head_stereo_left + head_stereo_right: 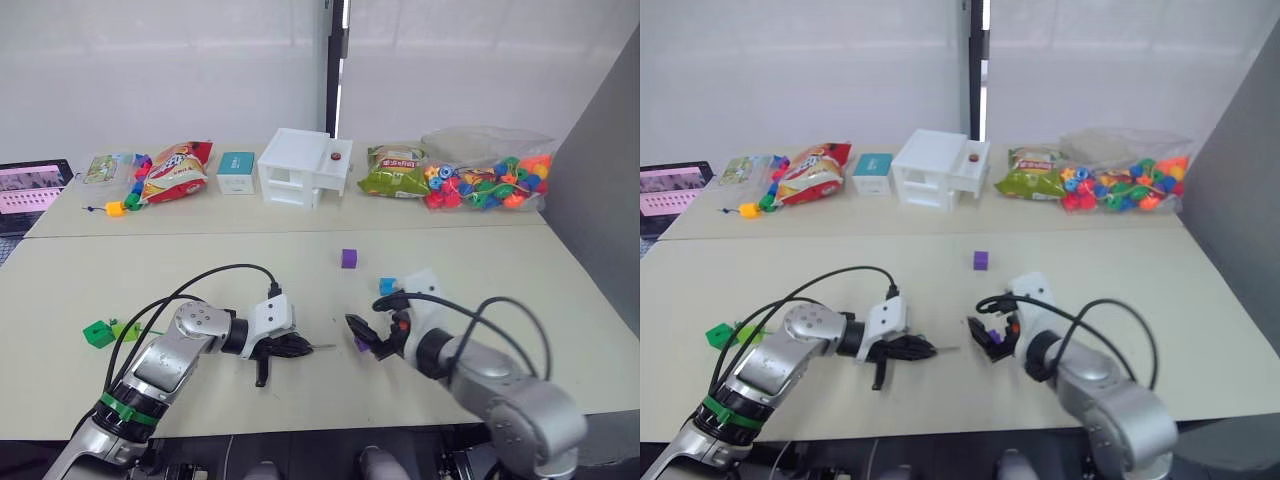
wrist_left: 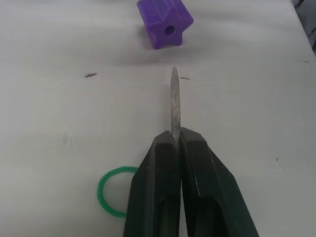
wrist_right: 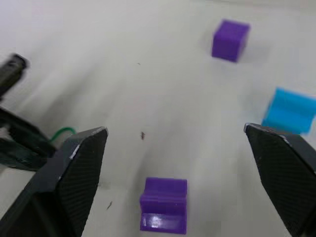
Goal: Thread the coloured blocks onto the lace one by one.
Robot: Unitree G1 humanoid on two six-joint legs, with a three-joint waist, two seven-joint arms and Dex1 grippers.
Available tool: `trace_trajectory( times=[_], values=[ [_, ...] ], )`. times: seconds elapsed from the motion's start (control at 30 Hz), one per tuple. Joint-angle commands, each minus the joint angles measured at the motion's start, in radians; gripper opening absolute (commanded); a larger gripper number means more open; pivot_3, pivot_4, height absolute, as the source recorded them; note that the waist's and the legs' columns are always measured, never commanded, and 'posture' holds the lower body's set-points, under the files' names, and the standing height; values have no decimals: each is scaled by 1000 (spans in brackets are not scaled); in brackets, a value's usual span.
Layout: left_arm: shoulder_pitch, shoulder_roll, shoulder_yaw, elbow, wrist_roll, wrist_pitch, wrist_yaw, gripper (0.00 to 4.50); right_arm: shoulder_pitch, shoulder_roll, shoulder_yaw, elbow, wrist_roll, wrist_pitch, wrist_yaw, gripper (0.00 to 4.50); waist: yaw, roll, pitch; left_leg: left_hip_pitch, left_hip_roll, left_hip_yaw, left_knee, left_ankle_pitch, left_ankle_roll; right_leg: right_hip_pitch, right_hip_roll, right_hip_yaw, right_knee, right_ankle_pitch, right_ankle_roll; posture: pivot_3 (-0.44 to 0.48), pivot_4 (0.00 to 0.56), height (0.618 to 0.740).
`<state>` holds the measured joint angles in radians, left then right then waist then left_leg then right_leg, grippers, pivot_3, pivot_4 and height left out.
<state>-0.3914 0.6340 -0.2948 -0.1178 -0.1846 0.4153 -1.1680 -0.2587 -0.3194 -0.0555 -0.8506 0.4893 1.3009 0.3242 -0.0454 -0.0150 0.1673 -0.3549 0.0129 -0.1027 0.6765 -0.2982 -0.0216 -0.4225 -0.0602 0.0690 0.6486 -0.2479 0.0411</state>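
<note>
Now, look with me:
Bead bag (image 1: 487, 180): your big clear bag at the table's back is full of mixed beads.
Right claw (image 3: 177, 163): wide apart, a purple block (image 3: 164, 205) lies between its fingers.
Left claw (image 2: 177, 148): pinched tight on the lace's pale tip (image 2: 174, 106), which points at that block.

A pale table (image 1: 560, 300) carries purple blocks (image 1: 348, 258), snack bags (image 1: 176, 170), a white box (image 1: 300, 168).
</note>
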Motion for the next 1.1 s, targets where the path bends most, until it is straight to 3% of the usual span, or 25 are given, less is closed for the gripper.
trace_trajectory(
  times=[0.03, 0.17, 0.27, 0.47, 0.77, 0.9, 1.07, 1.1],
  values=[
    [-4, 2, 8, -34, -13, -4, 2, 0, -40, -145, -20, 20, 154, -35, 241, 4479, 0, 0, 0, 0, 0, 0, 0, 0, 0, 0, 0, 0, -1, 0, 0, 0, 150, 740],
    [-8, 5, 12, -89, -38, 54, 3, 0, -136, -448, 214, 268, 10, -384, 617, 4479, 1, 0, 0, 0, 0, 1, 1, 0, 0, 2, 0, 0, -3, 0, 0, 0, 150, 740],
    [-15, 22, 13, -146, -52, 136, 10, 0, -217, -539, 361, 447, -146, -671, 786, 4479, -1, -1, 1, 0, 0, 3, 1, 0, 0, 2, 0, 0, -4, -1, 1, 0, 150, 740],
    [-30, 45, 30, -288, -139, 379, 56, 0, -347, -493, 493, 763, -329, -1113, 981, 4479, -1, -2, 1, 0, 1, 2, 1, 0, 1, 1, 0, 1, -2, 0, 1, 0, 150, 740],
    [-22, 45, 2, -350, -136, 482, 182, 0, -410, -379, 518, 1016, -427, -1316, 1050, 4479, 6, -2, 1, 0, 0, 2, 2, 0, 0, 1, -1, 1, -1, 0, 0, 0, 150, 740],
    [-17, 49, -3, -351, -145, 477, 198, 0, -416, -359, 498, 1090, -444, -1351, 1056, 3333, 4, -2, 1, 0, 0, 2, 1, 0, 0, 1, -1, 1, -1, 0, 0, 0, 150, 740],
    [-20, 52, -6, -345, -150, 470, 203, 0, -411, -346, 483, 1134, -451, -1375, 1052, 1508, 3, -2, 1, 1, 0, 2, 2, 0, 0, 2, -1, 1, -1, 0, 0, 0, 150, 740],
    [-23, 51, -8, -342, -148, 468, 204, 0, -406, -339, 475, 1125, -445, -1360, 1042, 1360, 3, -2, 1, 1, 0, 2, 2, 0, 0, 2, -1, 1, -1, 0, 0, 0, 150, 740]
  ],
)
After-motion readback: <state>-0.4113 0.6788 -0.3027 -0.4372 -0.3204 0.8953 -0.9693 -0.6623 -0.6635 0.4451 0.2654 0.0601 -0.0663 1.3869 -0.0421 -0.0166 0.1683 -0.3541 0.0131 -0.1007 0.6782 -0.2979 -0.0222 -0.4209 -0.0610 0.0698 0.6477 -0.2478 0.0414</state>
